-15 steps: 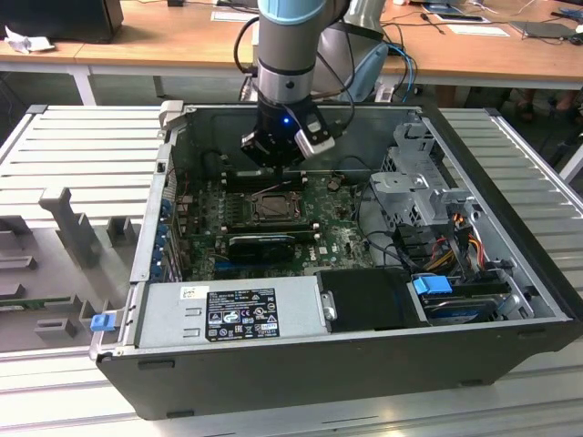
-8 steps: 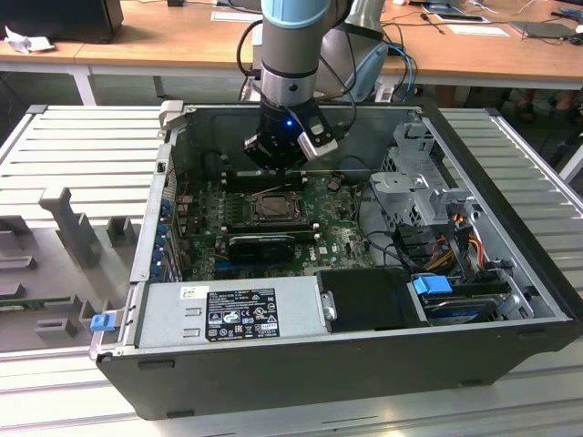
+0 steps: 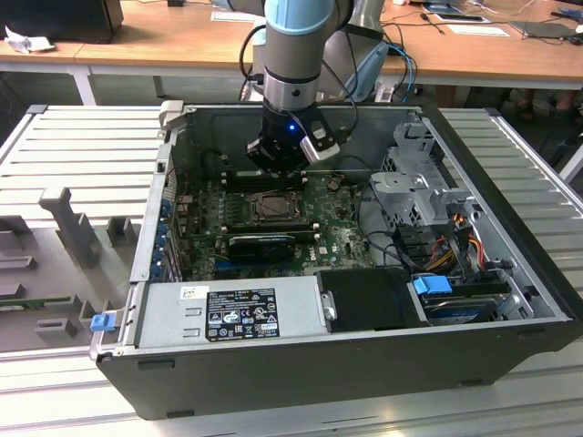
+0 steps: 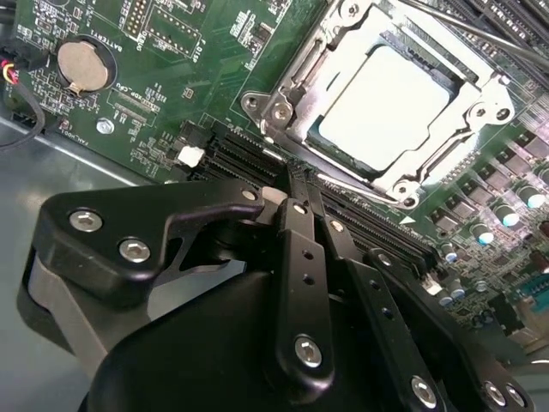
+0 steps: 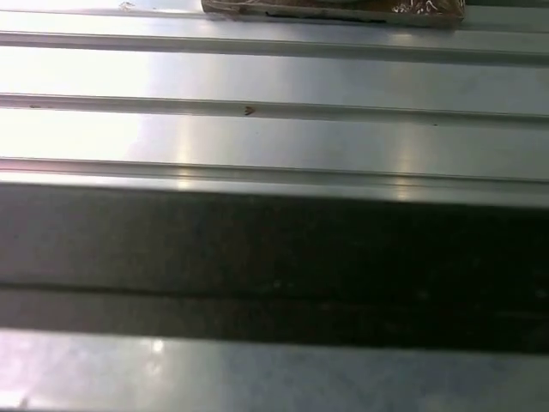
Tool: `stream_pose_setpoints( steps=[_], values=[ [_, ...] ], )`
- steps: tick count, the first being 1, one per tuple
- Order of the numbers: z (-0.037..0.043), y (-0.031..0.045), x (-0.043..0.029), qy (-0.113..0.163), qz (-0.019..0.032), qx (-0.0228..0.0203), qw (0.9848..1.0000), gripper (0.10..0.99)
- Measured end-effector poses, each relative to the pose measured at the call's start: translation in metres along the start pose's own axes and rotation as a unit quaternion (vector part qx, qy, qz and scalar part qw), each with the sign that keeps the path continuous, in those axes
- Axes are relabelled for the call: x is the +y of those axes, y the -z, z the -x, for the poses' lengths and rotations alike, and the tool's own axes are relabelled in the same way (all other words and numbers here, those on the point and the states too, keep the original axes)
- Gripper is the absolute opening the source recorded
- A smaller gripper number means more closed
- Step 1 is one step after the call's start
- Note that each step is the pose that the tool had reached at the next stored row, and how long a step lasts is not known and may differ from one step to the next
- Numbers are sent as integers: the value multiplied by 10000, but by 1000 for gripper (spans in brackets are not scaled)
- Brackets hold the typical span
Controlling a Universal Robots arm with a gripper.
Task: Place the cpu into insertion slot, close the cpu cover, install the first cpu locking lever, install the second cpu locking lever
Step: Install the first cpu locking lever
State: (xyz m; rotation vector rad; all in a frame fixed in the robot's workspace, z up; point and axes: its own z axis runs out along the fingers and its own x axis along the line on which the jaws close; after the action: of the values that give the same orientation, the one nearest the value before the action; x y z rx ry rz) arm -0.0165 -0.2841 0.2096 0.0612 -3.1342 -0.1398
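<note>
Hand (image 4: 296, 184) has its fingers pressed together, gripping nothing, just short of the insertion slot (image 4: 283, 107). Beyond its fingertips, the cpu (image 4: 386, 103) sits seated, the cpu cover (image 4: 476, 107) lowered over it. Lever status cannot be confirmed.

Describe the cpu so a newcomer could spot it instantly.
Look inside the open computer case, at the green motherboard. Near its middle sits the insertion slot with a metal frame; the cpu is the pale, smooth square plate inside it, unlike the dark ridged slots beside it.
</note>
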Motion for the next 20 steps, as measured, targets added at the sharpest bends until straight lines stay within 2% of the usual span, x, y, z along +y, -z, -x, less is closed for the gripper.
stream_pose_setpoints(
  steps=[5, 20],
  values=[
    [16, -18, -4, 0, -50, 2, 10000, 106],
    [28, -82, -10, -1, -73, 3, 10000, 106]
  ],
)
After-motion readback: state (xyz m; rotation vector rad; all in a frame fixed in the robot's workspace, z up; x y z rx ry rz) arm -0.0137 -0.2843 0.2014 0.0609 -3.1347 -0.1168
